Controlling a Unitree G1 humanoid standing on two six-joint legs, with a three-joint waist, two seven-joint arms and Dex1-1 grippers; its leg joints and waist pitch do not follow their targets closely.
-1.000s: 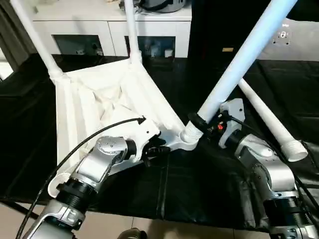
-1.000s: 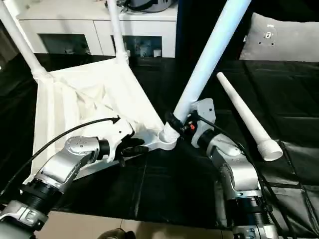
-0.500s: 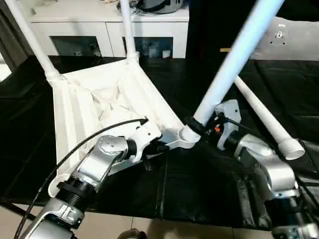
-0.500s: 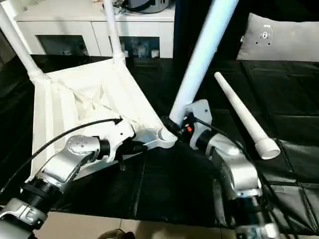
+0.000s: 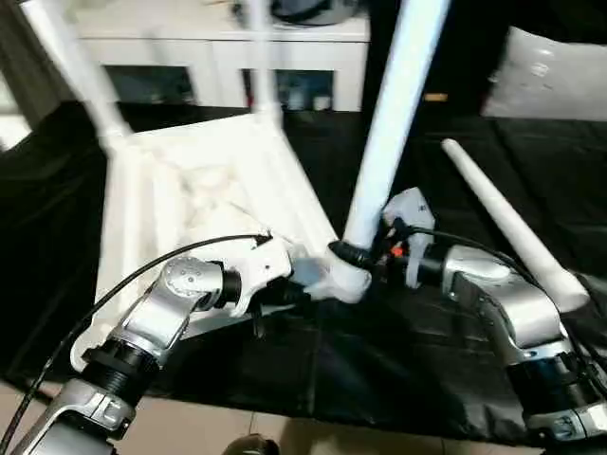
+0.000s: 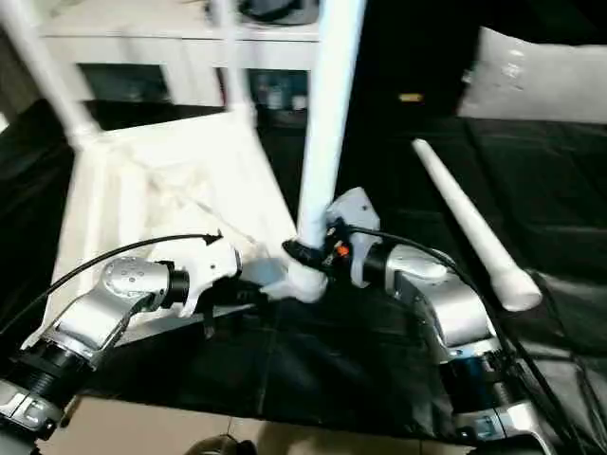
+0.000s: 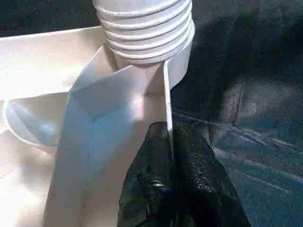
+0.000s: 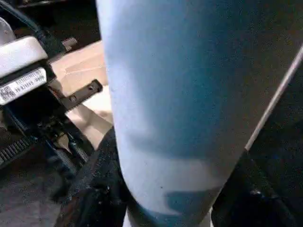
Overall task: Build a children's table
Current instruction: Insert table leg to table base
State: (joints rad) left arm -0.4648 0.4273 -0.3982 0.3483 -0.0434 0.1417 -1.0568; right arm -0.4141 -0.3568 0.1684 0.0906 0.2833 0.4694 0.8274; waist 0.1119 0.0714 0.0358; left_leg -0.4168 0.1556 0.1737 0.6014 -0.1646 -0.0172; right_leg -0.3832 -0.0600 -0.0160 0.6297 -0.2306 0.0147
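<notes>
Black sheeting (image 5: 398, 370) covers the work surface, w/ a white cabinet (image 5: 190, 43) at the back and a grey cushion (image 5: 555, 71) at the far right. A loose leg (image 5: 507, 223), white and tapered, lies flat on the sheeting right of the robot's right arm, well apart from the tabletop (image 5: 190, 204).

The tabletop lies upside down, ribbed underside up, at centre-left of the sheeting; its near corner socket (image 5: 334, 277) sits between the two grippers. Two fitted legs (image 5: 81, 81) rise from the far corners, both blurred. A third leg (image 5: 389, 123) stands nearly upright in the near socket, and its ridged end (image 7: 144, 33) shows at the socket mouth in the left wrist view.

Left gripper (image 7: 168, 142): black fingers (image 7: 199, 175) pinched tight on the thin rim of the tabletop, just beside the socket. Right gripper (image 5: 365, 256): fingers (image 8: 97, 189) wrapped round the base of the upright leg, just above the socket, w/ the leg filling the space between them. The silver forearms (image 5: 156, 327) cross the foreground, hiding part of the near rim.
</notes>
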